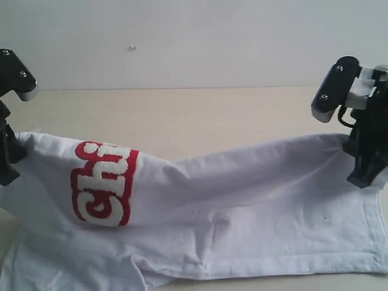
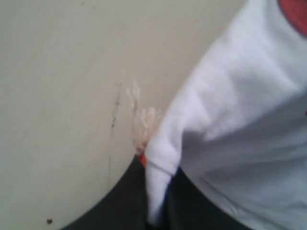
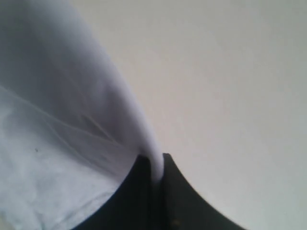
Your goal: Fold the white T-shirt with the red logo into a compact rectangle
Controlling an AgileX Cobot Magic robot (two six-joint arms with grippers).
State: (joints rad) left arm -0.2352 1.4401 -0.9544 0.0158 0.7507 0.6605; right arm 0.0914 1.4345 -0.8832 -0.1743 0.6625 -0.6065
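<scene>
Exterior view showed the white T-shirt [image 1: 242,200] lying on the table [image 1: 200,115], one edge raised taut, the red logo [image 1: 103,185] toward the left. The left gripper [image 1: 7,159] and right gripper [image 1: 365,163] each pinched cloth. Advised: carry both ends over level, tension equal.

The white T-shirt [image 1: 242,200] hangs as a sagging band from the left jaws to the right jaws, so nothing passes straight between the two pairs without meeting cloth (each pair has fabric pinched in its gap, leaving no room there). Behind both jaws the table [image 1: 200,115] lies bare right up to the wall [image 1: 200,42], with free passage across it. In front of and below the jaws the shirt spreads over the table, covering it. Just beside the left jaws a frayed tuft of thread [image 2: 141,120] sticks out over bare table.
</scene>
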